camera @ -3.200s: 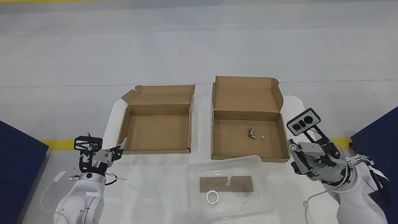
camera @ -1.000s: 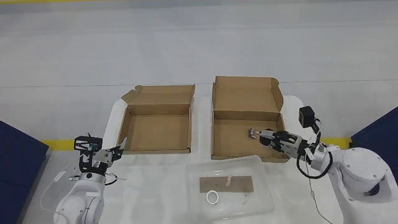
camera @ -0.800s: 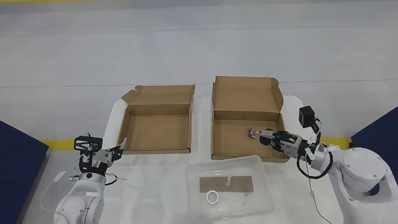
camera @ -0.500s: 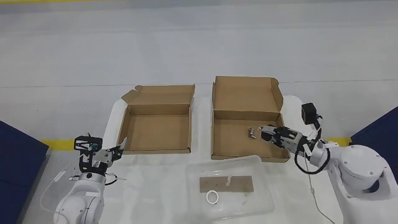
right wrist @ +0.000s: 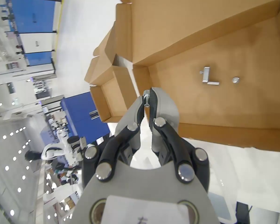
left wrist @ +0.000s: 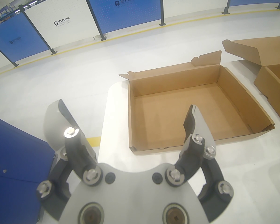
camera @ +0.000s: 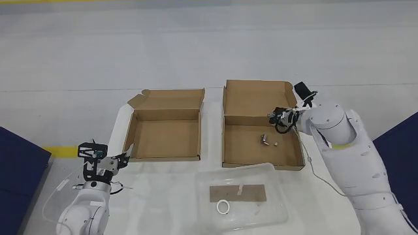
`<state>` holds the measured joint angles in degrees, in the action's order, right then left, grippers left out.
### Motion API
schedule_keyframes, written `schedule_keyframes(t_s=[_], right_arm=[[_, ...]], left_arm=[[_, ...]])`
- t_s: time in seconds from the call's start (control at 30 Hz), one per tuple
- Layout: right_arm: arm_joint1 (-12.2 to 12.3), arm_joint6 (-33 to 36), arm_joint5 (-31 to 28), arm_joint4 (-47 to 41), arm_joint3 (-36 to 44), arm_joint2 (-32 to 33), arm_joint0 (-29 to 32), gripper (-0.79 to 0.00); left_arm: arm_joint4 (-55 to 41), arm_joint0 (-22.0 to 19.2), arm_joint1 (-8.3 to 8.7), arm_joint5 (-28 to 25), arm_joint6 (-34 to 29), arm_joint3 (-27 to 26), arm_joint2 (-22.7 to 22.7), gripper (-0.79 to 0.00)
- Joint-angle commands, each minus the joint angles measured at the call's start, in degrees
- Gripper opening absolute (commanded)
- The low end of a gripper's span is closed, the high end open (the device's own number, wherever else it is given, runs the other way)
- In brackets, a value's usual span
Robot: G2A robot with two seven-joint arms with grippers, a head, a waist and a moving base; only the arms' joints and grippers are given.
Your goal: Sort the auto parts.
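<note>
My right gripper (camera: 279, 115) hangs over the far right part of the right cardboard box (camera: 243, 149), shut on a small metal screw (right wrist: 147, 99) at its fingertips. On the box floor (right wrist: 200, 110) lie an L-shaped metal bracket (camera: 264, 138) (right wrist: 207, 78) and a small round part (camera: 276, 143) (right wrist: 235, 79). The left cardboard box (camera: 163, 138) (left wrist: 177, 110) has nothing in it. My left gripper (camera: 115, 162) (left wrist: 126, 106) stands open and holds nothing, near the table's front left corner, short of the left box.
A clear plastic tray (camera: 271, 205) sits at the table's front, holding a flat cardboard piece (camera: 238, 192) and a white ring (camera: 223, 206). Both boxes have their lids (camera: 258, 98) folded up at the back. A blue panel (left wrist: 16, 155) stands beside the table's left edge.
The right arm came from the table's front right corner into the right box beside the bracket, then swung up and back toward the box's far right side. The left arm has not moved.
</note>
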<state>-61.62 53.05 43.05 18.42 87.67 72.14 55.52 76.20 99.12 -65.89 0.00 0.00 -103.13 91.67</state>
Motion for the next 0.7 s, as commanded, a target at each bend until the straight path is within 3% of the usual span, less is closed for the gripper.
schedule_keyframes(t_s=[0.0, 0.4, 0.67], right_arm=[[-0.3, 0.8, 0.4, -0.1, -3.1, -2.0, -1.0, -0.785], [-0.4, -1.6, 0.0, 0.6, -4.3, -2.5, -1.0, -0.785], [-2.6, -0.8, 4.1, 5.5, -12.5, -13.6, -8.4, -0.785]], left_arm=[[0.0, 0.0, 0.00, 0.0, 0.0, 0.0, 0.0, 0.000], [0.0, 0.0, 0.00, 0.0, 0.0, 0.0, 0.0, 0.000], [0.0, 0.0, 0.00, 0.0, 0.0, 0.0, 0.0, 0.000]])
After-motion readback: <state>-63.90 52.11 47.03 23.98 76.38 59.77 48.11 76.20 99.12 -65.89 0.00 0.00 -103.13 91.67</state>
